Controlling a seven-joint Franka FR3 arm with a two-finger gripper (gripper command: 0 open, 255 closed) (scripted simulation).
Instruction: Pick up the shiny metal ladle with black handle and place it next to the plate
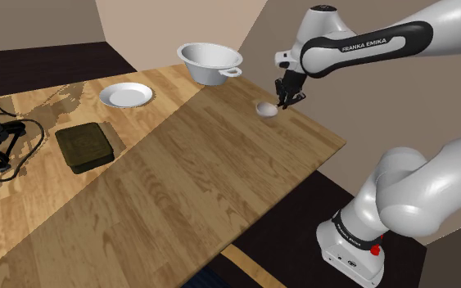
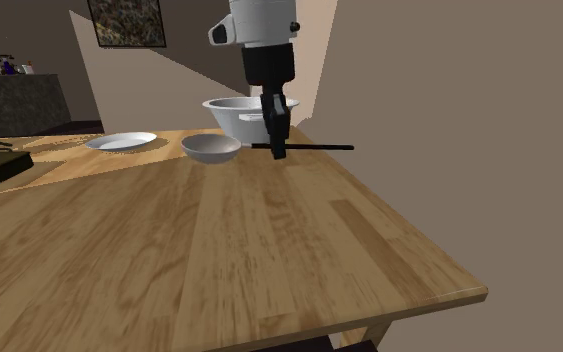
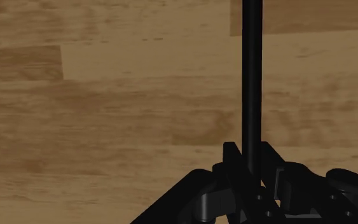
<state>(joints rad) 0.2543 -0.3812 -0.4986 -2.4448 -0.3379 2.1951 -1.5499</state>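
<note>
while our gripper [image 2: 278,149] clasps the ladle [image 2: 212,148] by its black handle, we see its bowl near the pot [image 2: 231,113], well apart from the plate [image 2: 121,141]; the arm [image 1: 359,45] reads "franka emika".

Home kitchen, by its wooden table [image 1: 220,188], plate [image 1: 126,96] and pot [image 1: 210,62]

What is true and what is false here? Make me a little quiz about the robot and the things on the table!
1. The all-black two-finger gripper clasps the thin black handle of the grey-bowled ladle. True.
2. The ladle sits inside the white two-handled pot. False: it is outside the pot, over the wooden table.
3. The round white plate rests on the table. True.
4. The dark square tray is stacked on the plate. False: it lies apart from it.
</note>
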